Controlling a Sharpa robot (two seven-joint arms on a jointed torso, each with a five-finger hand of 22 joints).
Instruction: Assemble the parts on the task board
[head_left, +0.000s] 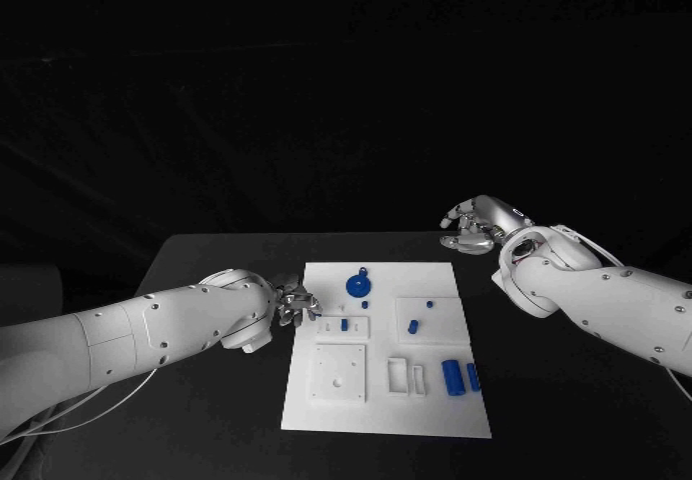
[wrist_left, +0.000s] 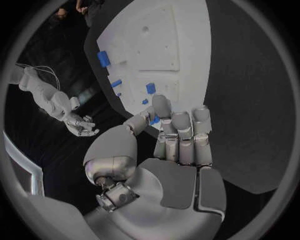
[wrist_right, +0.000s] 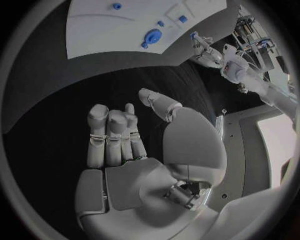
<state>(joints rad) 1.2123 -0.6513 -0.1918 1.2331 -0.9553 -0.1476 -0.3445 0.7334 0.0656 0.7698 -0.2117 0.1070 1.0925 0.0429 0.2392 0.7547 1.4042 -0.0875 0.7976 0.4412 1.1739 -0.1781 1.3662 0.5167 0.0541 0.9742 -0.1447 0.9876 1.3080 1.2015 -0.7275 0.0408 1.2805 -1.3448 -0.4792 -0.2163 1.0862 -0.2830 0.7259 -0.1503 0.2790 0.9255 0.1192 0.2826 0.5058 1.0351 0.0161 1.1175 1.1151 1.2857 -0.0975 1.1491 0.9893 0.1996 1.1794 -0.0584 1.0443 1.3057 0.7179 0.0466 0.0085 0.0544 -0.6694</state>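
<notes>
Left hand (head_left: 294, 303) hovers at task board (head_left: 329, 410) edge; right hand (head_left: 473, 226) raised apart.

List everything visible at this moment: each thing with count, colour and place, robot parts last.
Task board: one, white, middle of the table, lengthwise away from the robot.
Round part: one, blue, far end of the board.
Small parts: four, blue, mid-board.
Long parts: two, blue, side by side near the board's right edge.
Table: one, black, under the board.
Left hand: silver, at the board's left edge, holding a small blue part.
Right hand: silver, beyond the board's far right corner, holding nothing.
</notes>
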